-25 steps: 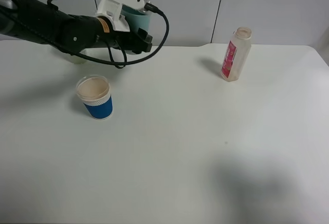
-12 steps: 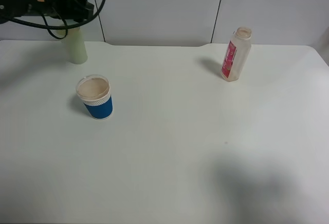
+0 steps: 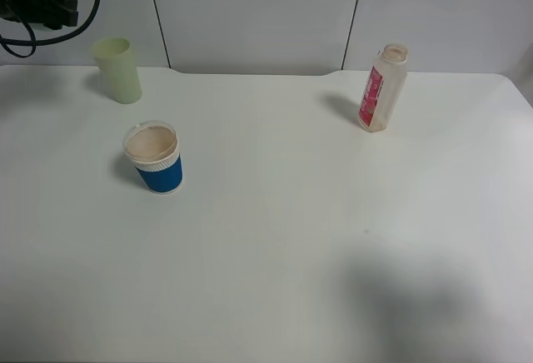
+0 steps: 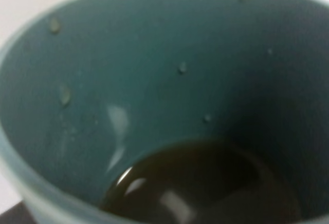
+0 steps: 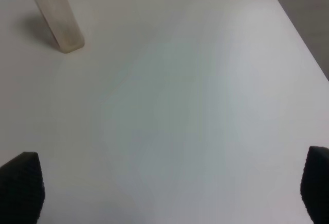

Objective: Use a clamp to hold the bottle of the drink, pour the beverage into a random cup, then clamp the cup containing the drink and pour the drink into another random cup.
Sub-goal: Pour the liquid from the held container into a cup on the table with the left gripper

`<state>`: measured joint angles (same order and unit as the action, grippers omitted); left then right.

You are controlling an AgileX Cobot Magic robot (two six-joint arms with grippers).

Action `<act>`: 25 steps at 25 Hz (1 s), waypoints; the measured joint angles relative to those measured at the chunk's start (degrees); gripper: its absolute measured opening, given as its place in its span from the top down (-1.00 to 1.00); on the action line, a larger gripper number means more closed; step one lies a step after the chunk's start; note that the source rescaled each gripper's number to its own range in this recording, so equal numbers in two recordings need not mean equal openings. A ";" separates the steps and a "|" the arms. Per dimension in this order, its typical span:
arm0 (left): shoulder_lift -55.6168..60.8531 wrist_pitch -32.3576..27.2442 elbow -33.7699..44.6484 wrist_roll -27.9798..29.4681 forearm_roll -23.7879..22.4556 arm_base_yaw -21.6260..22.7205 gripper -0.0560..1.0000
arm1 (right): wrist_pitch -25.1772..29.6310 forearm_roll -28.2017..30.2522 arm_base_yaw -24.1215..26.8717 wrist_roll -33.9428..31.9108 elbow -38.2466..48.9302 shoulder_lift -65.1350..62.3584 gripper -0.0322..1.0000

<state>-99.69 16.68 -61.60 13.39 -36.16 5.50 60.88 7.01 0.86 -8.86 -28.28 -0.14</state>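
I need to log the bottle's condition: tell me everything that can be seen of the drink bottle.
The drink bottle is small, of translucent whitish plastic, with a squarish body, a pink-red label down one side and a wide beige neck that appears uncapped. It stands upright on the white table, at the far right near the back edge, and casts a soft shadow to its left. Only the table touches it. Whether any drink is left inside cannot be told.

Teal cup (image 4: pixel 154 64) holds dark drink (image 4: pixel 205 188); paper cup (image 3: pixel 158 171) is blue, tumbler (image 3: pixel 117 72) pale green.
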 joint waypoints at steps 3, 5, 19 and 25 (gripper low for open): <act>0.00 1.28 0.00 0.00 -1.44 1.94 0.89 | 0.00 0.00 0.00 0.00 0.00 0.00 -1.00; 0.00 1.81 0.00 0.00 -2.68 3.24 0.89 | 0.00 0.00 0.00 0.00 0.00 0.00 -1.00; -5.80 7.94 -0.53 -6.07 -3.91 7.21 0.89 | 0.00 0.00 0.00 0.00 0.00 0.00 -1.00; -9.78 8.21 -6.14 -7.38 -3.91 7.21 0.89 | 0.00 0.00 0.00 0.00 0.00 0.00 -1.00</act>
<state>-109.46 24.89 -67.73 6.01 -40.07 12.71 60.88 7.01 0.86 -8.86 -28.28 -0.14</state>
